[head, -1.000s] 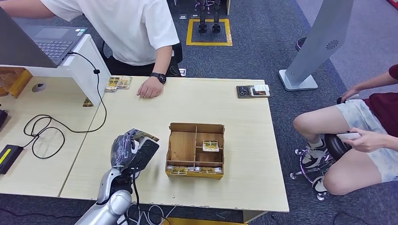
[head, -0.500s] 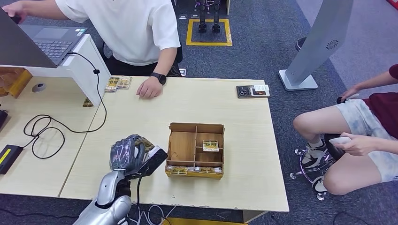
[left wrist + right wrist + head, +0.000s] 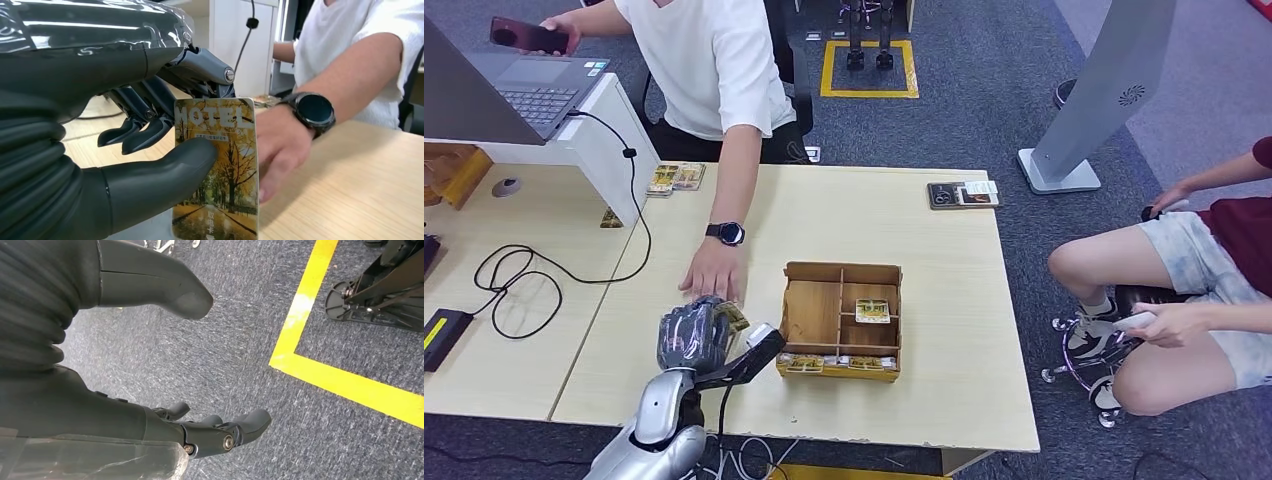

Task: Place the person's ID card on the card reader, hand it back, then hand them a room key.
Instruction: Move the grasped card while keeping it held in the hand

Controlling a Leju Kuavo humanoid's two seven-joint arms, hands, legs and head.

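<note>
The key card [image 3: 216,170] is a glossy rectangle printed with autumn trees in yellow and orange, a path beneath them, and "HOTEL" in pale capitals across one end. The left hand [image 3: 692,335] pinches it between thumb [image 3: 165,172] and fingers [image 3: 150,132], above the table [image 3: 944,400] near its front edge, just left of the wooden tray [image 3: 841,272]. A person's hand [image 3: 712,280] with a dark wristwatch [image 3: 727,233] reaches to the card from the far side; contact cannot be confirmed.

The head view shows a mere sliver of card beyond the dark fingers, and more cards lying in the tray's front and right compartments. The left wrist view gives most of the printed face and the reaching fingertips just beside the card. The right wrist view shows the right hand [image 3: 165,390] over grey carpet, fingers loosely apart, holding nothing.
</note>
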